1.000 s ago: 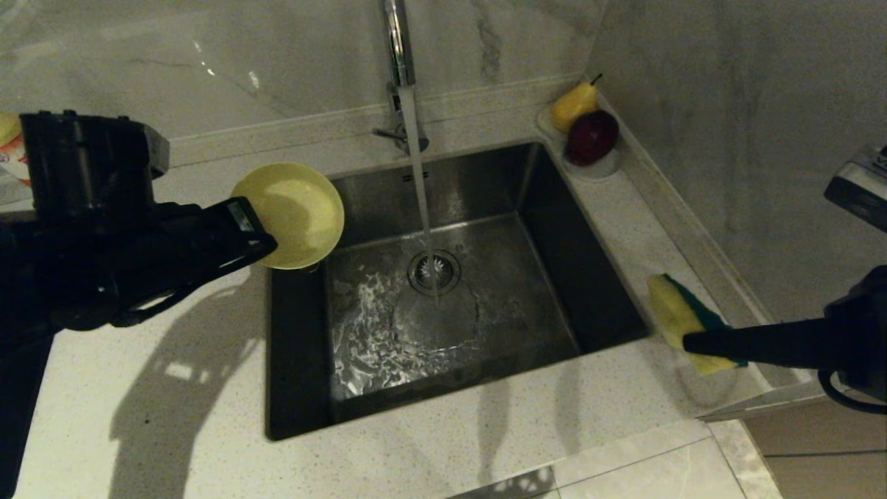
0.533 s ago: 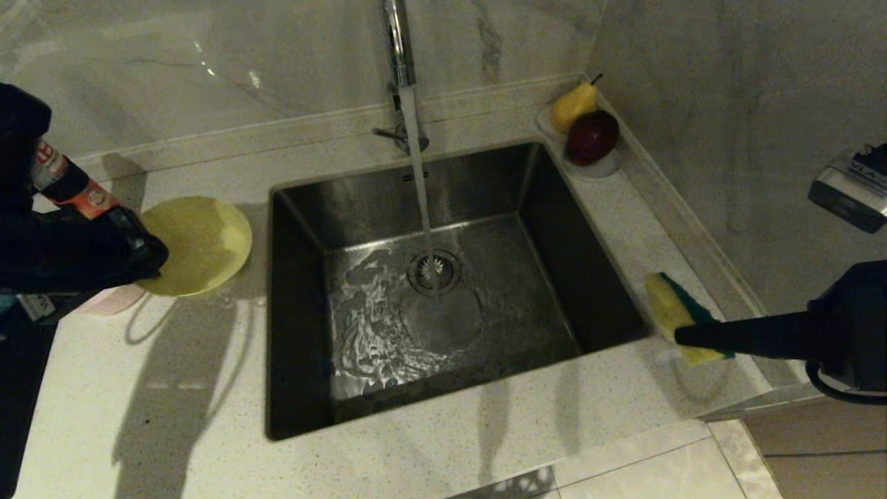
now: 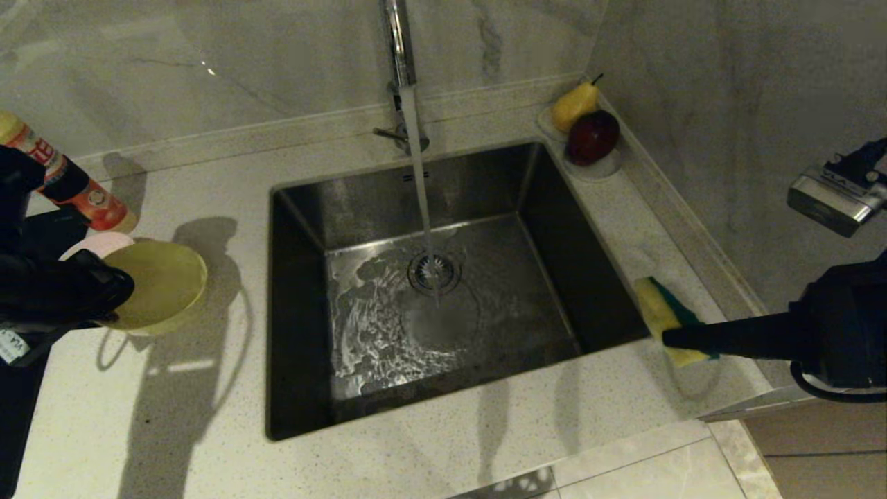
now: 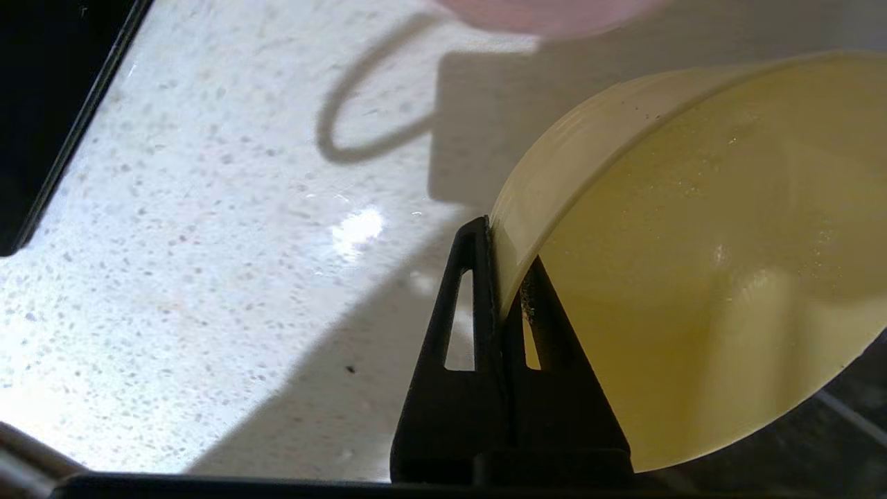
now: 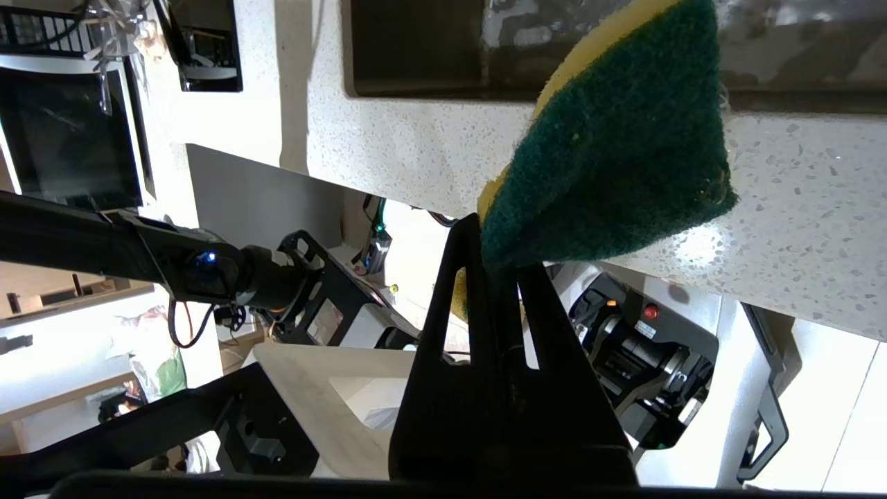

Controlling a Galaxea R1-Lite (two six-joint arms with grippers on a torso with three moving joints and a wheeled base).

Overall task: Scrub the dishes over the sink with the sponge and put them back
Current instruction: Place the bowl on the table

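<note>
In the head view the pink bowl (image 3: 97, 242) shows only as a sliver, the rest hidden behind the left arm and the yellow bowl (image 3: 163, 284). The yellow bowl's left side is covered by the left pincer (image 3: 114, 287). The bottle (image 3: 66, 187) is cut off by the picture's left edge and partly masked by the arm. The tap (image 3: 398, 41) runs out past the top edge. The sponge's (image 3: 662, 319) lower part is hidden behind the right pincer (image 3: 675, 338). In the left wrist view the pink bowl (image 4: 547, 10) is a blurred strip cut by the edge.
</note>
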